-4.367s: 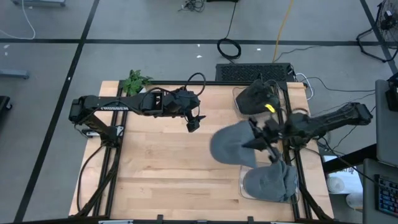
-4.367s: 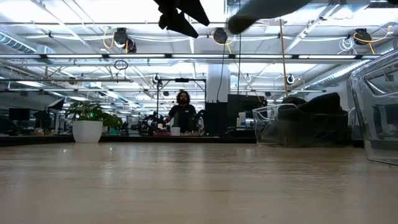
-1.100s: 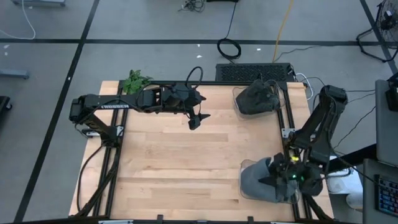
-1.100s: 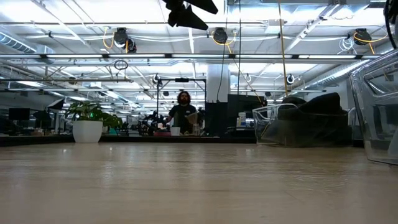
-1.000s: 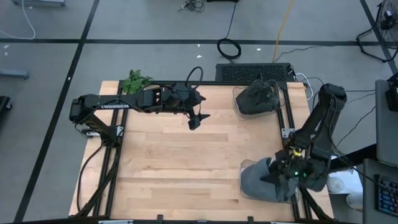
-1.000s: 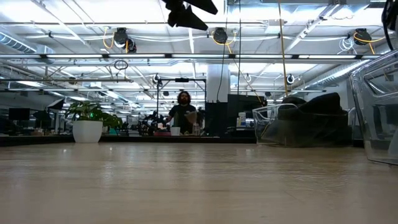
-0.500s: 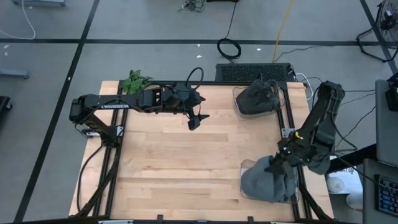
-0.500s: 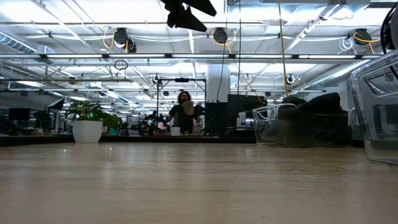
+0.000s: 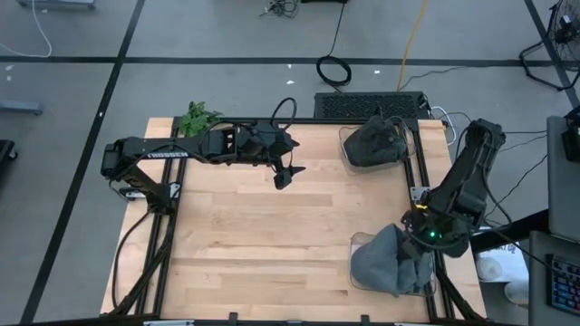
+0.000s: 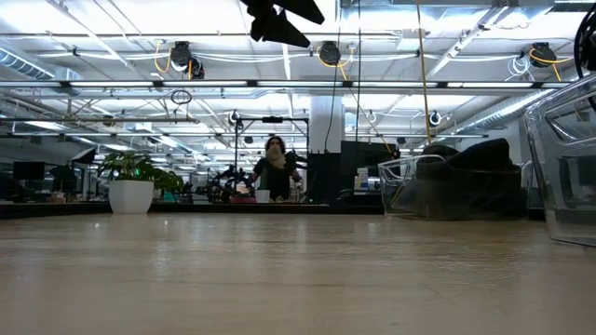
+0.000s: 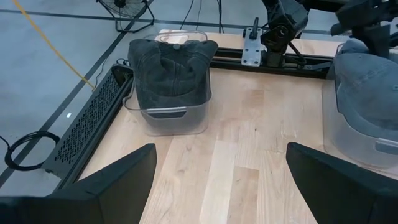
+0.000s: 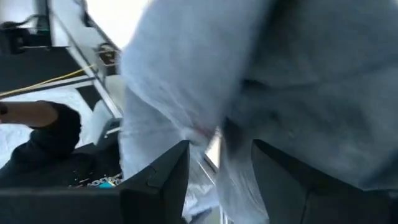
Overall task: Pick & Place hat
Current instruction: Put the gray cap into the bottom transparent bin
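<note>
A grey hat (image 9: 382,264) lies in a clear bin (image 9: 355,241) at the table's near right corner; in the left wrist view the grey hat (image 11: 367,87) shows there too. My right gripper (image 9: 410,237) stands over the hat's far right part, part open at its cloth, which fills the right wrist view (image 12: 311,74). A dark hat (image 9: 373,140) sits in a second clear bin (image 11: 171,121) at the far right. My left gripper (image 9: 284,174) hangs open above the table's middle, far side, touching nothing. My right gripper reaches part open to the grey hat's cloth (image 12: 208,134), slanting down from the table's right side. The cloth lies below the fingers. The hat lies in the near bin.
A small potted plant (image 9: 195,118) stands at the far left corner. Metal rails (image 9: 419,181) run along the table's right edge between the bins. Bare wood (image 9: 254,235) spans the middle and left. In the low view a person (image 10: 275,167) stands far behind the table.
My right gripper has gone down and toward the near edge over the near bin and rolled about its wrist. It has opened partway, and the grey hat it held is now in the bin.
</note>
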Controlling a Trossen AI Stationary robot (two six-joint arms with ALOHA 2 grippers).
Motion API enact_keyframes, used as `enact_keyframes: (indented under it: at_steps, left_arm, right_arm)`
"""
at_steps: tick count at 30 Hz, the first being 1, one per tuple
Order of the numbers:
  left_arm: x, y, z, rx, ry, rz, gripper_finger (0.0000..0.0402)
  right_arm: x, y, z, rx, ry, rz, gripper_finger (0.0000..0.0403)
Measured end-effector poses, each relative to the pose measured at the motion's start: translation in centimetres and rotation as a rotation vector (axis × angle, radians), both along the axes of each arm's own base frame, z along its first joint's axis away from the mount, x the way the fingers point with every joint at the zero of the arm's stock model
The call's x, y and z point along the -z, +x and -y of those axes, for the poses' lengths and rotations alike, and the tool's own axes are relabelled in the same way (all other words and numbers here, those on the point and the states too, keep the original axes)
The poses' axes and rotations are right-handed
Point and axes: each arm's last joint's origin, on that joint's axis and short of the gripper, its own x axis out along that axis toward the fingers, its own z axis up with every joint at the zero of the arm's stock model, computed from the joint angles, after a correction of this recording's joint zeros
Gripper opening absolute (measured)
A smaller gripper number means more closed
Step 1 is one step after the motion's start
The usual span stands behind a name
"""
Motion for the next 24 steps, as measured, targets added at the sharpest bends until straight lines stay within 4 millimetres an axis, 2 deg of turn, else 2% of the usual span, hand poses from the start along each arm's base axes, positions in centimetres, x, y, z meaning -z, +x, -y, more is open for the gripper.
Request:
enact_keyframes:
  at_steps: [7, 9, 11, 13, 19, 24]
  left_arm:
    - [0.0, 0.0, 0.0, -0.001, -0.002, 0.000, 0.0365]
    - [0.0, 0.0, 0.0, -0.001, -0.002, 0.000, 0.0365]
    - [0.0, 0.0, 0.0, -0.001, -0.002, -0.001, 0.0365]
    - [0.0, 0.0, 0.0, -0.001, -0.002, -0.001, 0.0365]
    - [0.0, 0.0, 0.0, 0.000, 0.001, -0.003, 0.0365]
    - [0.0, 0.0, 0.0, 0.001, 0.002, -0.004, 0.0365]
  right_arm:
    - [0.5, -1.0, 0.7, 0.028, 0.081, -0.265, 0.0164]
    - [0.5, -1.4, 0.6, 0.004, 0.144, -0.394, 0.0164]
    - [0.3, -1.5, 0.3, -0.052, 0.202, -0.442, 0.0164]
    - [-0.4, -1.3, 0.1, -0.118, 0.241, -0.334, 0.0164]
    - [-3.0, -0.4, 0.1, -0.172, 0.257, 0.174, 0.0164]
    - [-4.1, -0.1, 0.4, -0.256, 0.073, 0.505, 0.0164]
